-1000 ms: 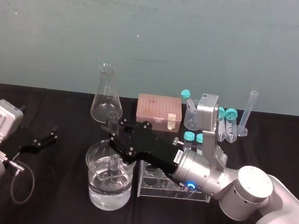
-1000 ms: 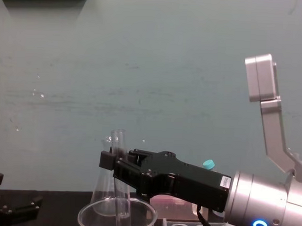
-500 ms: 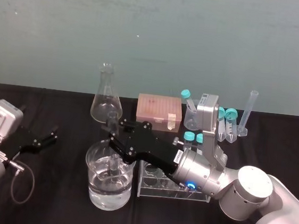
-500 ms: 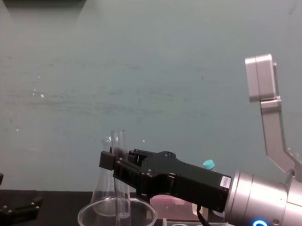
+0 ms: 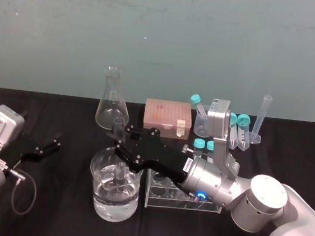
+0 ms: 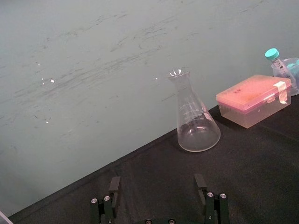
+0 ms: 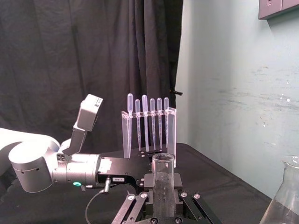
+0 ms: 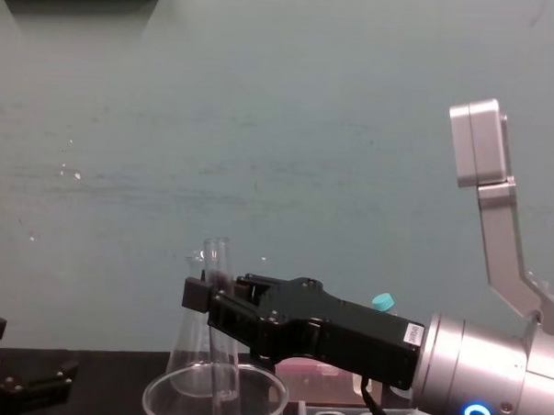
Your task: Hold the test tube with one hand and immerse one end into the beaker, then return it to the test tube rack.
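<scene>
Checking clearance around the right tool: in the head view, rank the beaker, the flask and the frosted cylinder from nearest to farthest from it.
1. Beaker, directly under the right tool, which holds the test tube in it.
2. Flask, behind it, near the wall.
3. Cylinder, far off to its right, at the back.

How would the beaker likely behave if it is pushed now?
The beaker, about half full, is probably heavy and stable, though liquid may slosh. Clear glass: likely fragile. The right gripper holds the test tube inside it, so pushing may knock them together.
</scene>
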